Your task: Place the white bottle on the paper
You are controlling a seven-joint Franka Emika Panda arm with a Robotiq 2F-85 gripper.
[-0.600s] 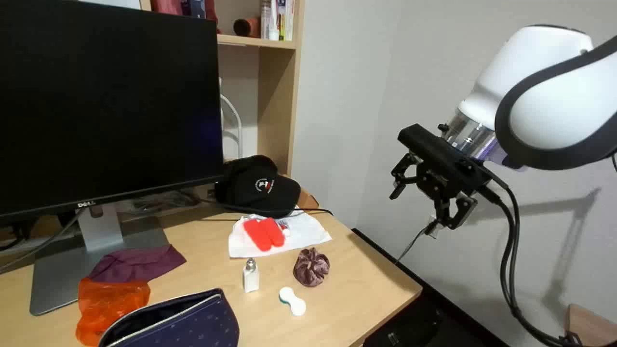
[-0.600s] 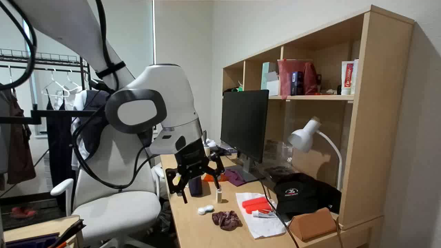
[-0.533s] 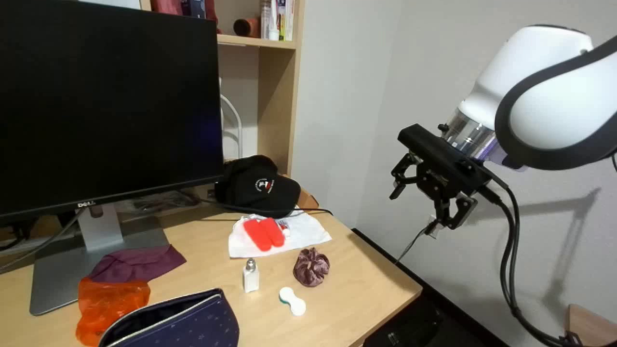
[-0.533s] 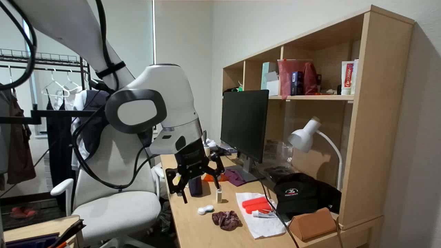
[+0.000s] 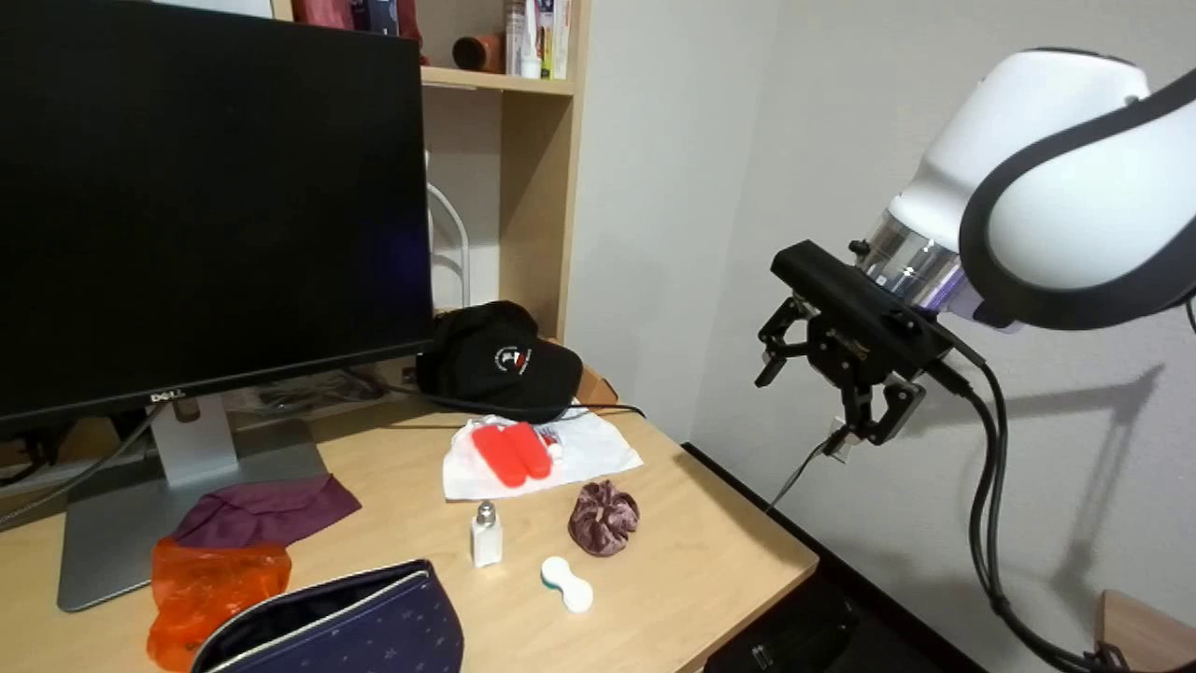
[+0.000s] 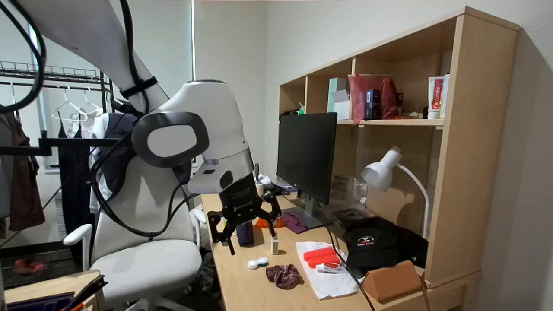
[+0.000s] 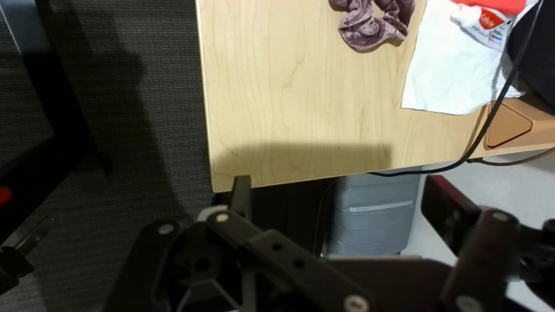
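In an exterior view, the white bottle [image 5: 486, 539] stands upright on the table [image 5: 673, 570], at 7 o'clock from the paper [image 5: 598, 451]. Your end effector [image 5: 800, 408], spread wide, holding nothing, hangs well apart at the bottle's 2 o'clock. You should descend squarely over the bottle, clear of the scrunchie [image 5: 590, 537] at 3 o'clock and lens case [image 5: 567, 584] at 4.

Black cap [image 5: 500, 369], dark monitor [image 5: 210, 210], scrunchie [image 5: 615, 528] near lens case [image 5: 567, 584]

Wrist view down onto desk [image 7: 290, 99]
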